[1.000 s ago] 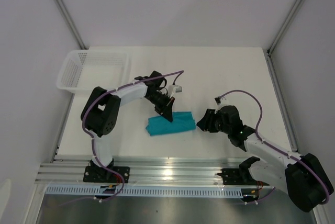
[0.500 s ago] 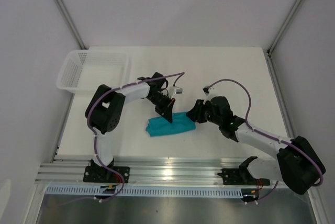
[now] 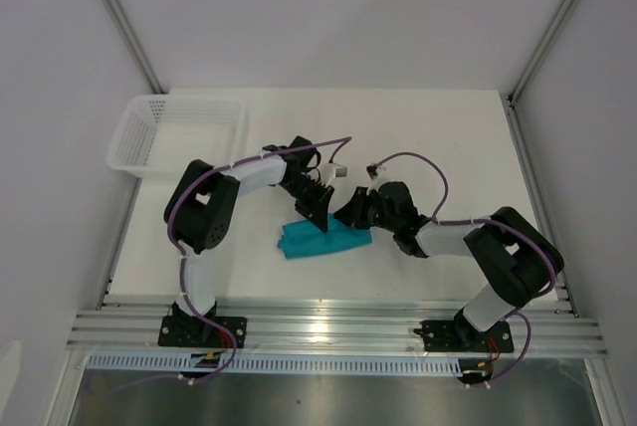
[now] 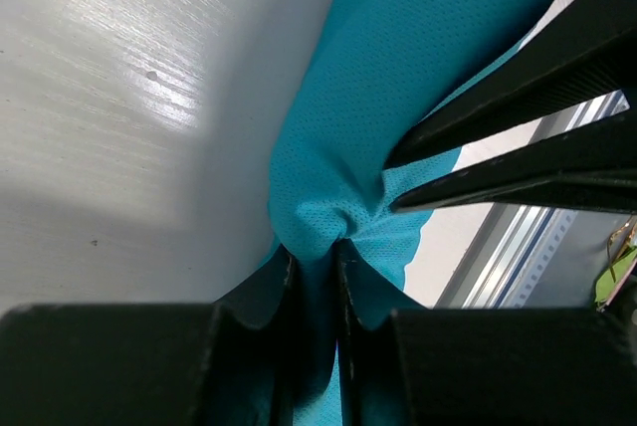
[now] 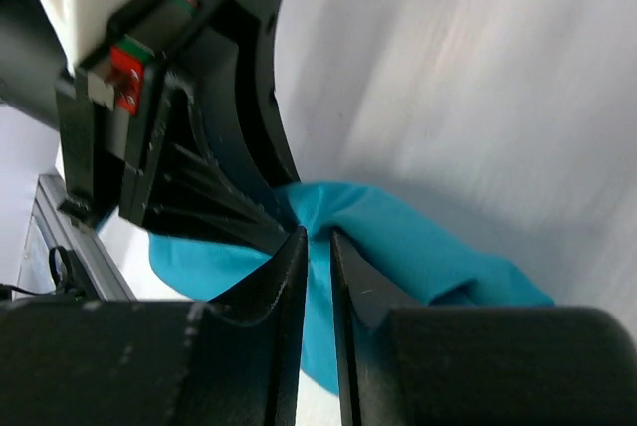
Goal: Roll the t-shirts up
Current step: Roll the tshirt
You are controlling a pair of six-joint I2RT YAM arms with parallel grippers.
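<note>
T-shirt (image 3: 318, 242): teal, bunched into a short roll lying left to right on the white desk (image 3: 428, 127), near the middle, slightly toward the near edge.

Left fingers (image 3: 317, 209): over the far edge of the roll. In the left wrist view the left fingers (image 4: 259, 356) are pressed together on a raised pinch of the t-shirt (image 4: 398, 58).

Right fingers (image 3: 350, 211): just right of the left ones, at the roll's far right part. In the right wrist view the right fingers (image 5: 269, 317) stand almost together, with the t-shirt (image 5: 398, 237) in the narrow gap. The left wrist view shows the right fingers (image 4: 518, 98) converging on a fold beside the left pinch.

White mesh basket (image 3: 149, 137): far left corner, well apart from the t-shirt.
</note>
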